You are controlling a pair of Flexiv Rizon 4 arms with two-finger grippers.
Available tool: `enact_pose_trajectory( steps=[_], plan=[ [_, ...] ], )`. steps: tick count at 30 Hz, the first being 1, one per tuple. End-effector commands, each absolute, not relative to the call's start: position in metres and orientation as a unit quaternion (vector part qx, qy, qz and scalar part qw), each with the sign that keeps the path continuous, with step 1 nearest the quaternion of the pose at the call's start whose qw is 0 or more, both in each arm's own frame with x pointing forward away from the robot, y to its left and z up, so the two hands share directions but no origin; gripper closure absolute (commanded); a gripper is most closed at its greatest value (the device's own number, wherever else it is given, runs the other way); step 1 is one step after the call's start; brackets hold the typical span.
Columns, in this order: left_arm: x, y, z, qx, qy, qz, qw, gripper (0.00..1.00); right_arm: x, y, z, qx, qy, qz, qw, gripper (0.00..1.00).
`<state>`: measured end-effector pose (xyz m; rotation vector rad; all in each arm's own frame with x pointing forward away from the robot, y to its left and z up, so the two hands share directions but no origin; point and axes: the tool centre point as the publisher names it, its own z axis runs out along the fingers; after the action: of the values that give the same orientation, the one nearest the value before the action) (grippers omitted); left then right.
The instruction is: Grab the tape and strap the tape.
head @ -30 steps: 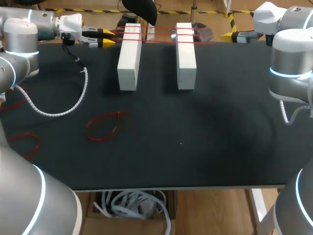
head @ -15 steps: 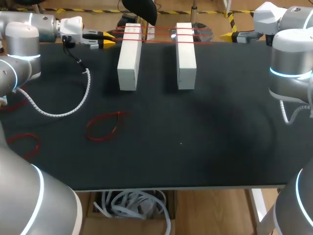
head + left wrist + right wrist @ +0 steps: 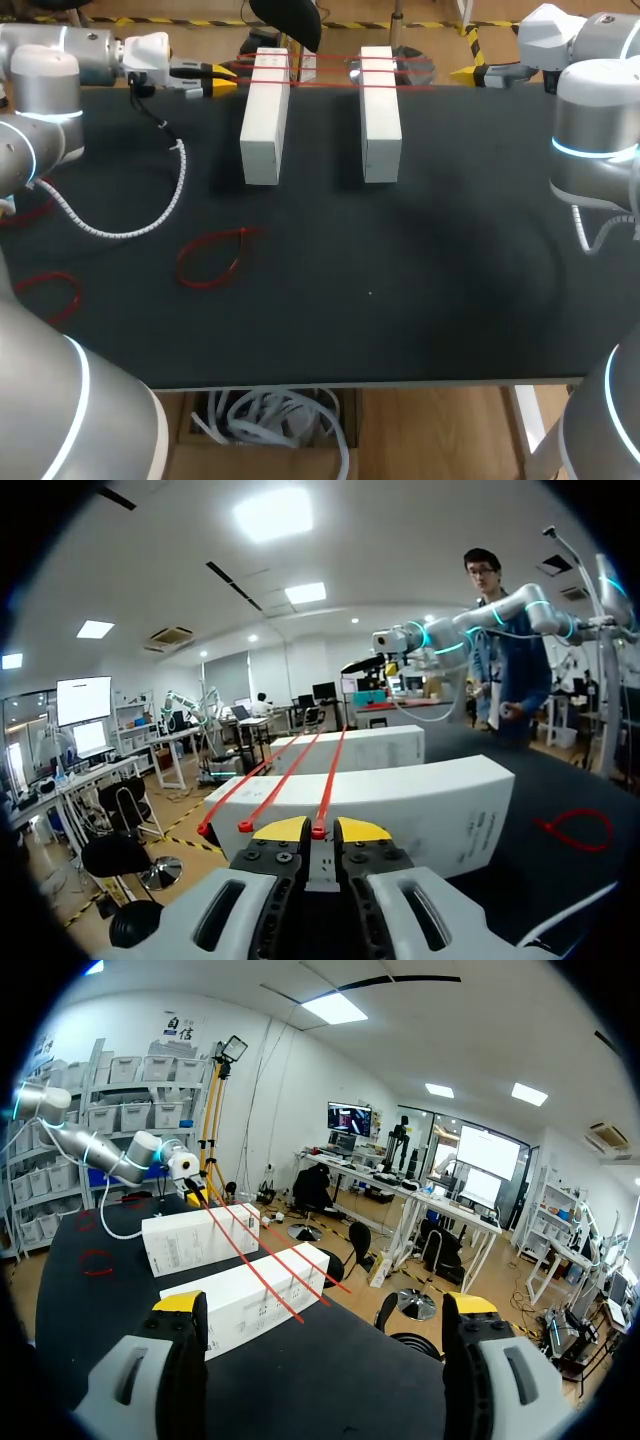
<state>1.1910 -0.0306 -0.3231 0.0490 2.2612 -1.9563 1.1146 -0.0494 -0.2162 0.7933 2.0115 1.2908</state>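
Observation:
Two long white boxes (image 3: 265, 115) (image 3: 380, 110) lie side by side at the far edge, with red tapes (image 3: 320, 70) stretched across their far ends. My left gripper (image 3: 215, 78) sits just left of the left box. In the left wrist view the end of one red tape (image 3: 330, 770) lies between its yellow tips (image 3: 320, 830), which stand narrowly apart around it. Two other tape ends (image 3: 243, 827) hang free beside it. My right gripper (image 3: 470, 72) stays wide open to the right of the boxes (image 3: 250, 1305), with nothing between its fingers (image 3: 325, 1305).
A loose red tape loop (image 3: 210, 257) lies on the black table (image 3: 400, 300) at left of centre, and another loop (image 3: 45, 290) lies near the left edge. A white coiled cable (image 3: 130, 215) hangs from my left arm onto the table.
My left gripper's fingers have narrowed around the tape end. The right arm has not moved.

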Motion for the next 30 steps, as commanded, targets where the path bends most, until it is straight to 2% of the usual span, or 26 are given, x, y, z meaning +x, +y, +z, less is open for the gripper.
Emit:
enact_pose_trajectory(
  steps=[1,5,6,7,24,30],
  plan=[
    [1.198,-0.028,-0.329,0.073,0.755,-0.652,0.008,0.84,1.115,-0.05,-0.216,0.3,0.76,0.488,0.306,0.0],
    [1.197,-0.029,-0.325,0.073,0.755,-0.652,0.009,0.88,1.115,-0.05,-0.216,0.3,0.76,0.488,0.306,0.0],
    [1.197,-0.029,-0.325,0.073,0.754,-0.652,0.009,0.92,1.115,-0.05,-0.216,0.3,0.76,0.488,0.306,0.0],
    [1.197,-0.029,-0.325,0.074,0.754,-0.653,0.009,1.0,1.115,-0.05,-0.216,0.3,0.76,0.488,0.306,0.0],
    [1.176,-0.034,-0.301,0.06,0.72,-0.692,0.011,1.0,1.115,-0.05,-0.216,0.3,0.76,0.488,0.306,0.0],
    [1.161,-0.039,-0.284,0.06,0.699,-0.713,-0.006,1.0,1.115,-0.05,-0.216,0.3,0.76,0.488,0.306,0.0]
  ],
)
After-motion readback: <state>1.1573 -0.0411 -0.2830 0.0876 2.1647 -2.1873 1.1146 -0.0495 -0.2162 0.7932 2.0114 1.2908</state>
